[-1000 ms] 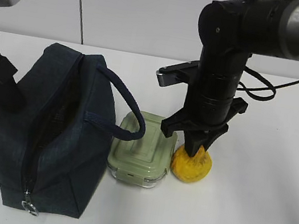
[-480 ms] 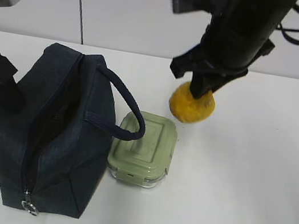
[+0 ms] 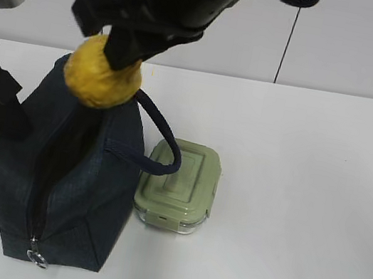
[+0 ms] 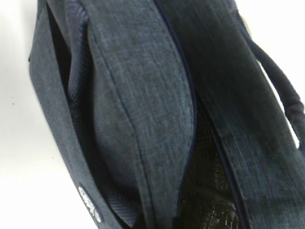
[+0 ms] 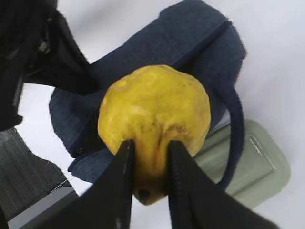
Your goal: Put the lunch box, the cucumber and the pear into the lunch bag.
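My right gripper is shut on the yellow-orange pear and holds it in the air over the far end of the open zip of the dark navy lunch bag. In the right wrist view both fingers pinch the narrow top of the pear, with the gripper above the bag. My left gripper presses the bag's left side; in the left wrist view it seems to pinch a fold of the bag. The sage-green lunch box sits right of the bag. The cucumber is out of view.
The bag's loop handle arches over the lunch box's lid. The metal zip pull hangs at the bag's near end. The white table stretches to the right. The lunch box also shows in the right wrist view.
My right gripper lifted the pear off the table beside the lunch box and carried it up and left to above the bag's opening. The left arm, bag and lunch box stayed put.
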Robot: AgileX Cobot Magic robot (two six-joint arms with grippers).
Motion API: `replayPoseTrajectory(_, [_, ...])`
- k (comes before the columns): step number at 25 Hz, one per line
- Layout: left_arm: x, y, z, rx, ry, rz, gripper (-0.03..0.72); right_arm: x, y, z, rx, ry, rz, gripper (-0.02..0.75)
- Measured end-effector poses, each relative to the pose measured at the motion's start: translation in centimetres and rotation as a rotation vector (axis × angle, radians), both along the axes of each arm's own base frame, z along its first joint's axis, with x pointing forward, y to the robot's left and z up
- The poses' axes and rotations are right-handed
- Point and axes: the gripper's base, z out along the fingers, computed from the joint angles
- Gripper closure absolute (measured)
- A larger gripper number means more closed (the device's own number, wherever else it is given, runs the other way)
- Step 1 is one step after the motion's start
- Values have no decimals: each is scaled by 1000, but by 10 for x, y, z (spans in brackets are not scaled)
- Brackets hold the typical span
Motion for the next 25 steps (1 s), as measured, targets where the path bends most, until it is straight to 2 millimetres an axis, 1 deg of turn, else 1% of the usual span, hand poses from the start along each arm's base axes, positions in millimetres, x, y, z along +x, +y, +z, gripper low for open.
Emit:
replayPoseTrajectory(5, [0,0,0,1,-1,0,666,-3,24,-21,-17,33,61,607])
replayPoseTrajectory(8, [0,0,0,1,-1,0,666,-1,33,-34,-33,55,77,607])
replayPoseTrajectory(12, [0,0,0,1,-1,0,666,9,44,-66,-89,108,82,608])
replayPoseTrajectory(13, [0,0,0,2,-1,0,666,13,47,-78,-113,123,84,608])
replayPoseTrajectory(17, [0,0,0,2,-1,0,666,24,52,-110,-198,143,70,608])
replayPoseTrajectory(19, [0,0,0,2,-1,0,666,29,52,-120,-229,139,49,608])
replayPoseTrajectory(21, [0,0,0,2,-1,0,666,31,53,-126,-238,135,39,605])
replayPoseTrajectory(22, [0,0,0,2,-1,0,666,32,54,-126,-232,133,37,591])
replayPoseTrajectory(24, [0,0,0,2,-1,0,666,32,56,-126,-210,135,33,527])
replayPoseTrajectory(25, [0,0,0,2,-1,0,666,32,56,-125,-202,137,30,454])
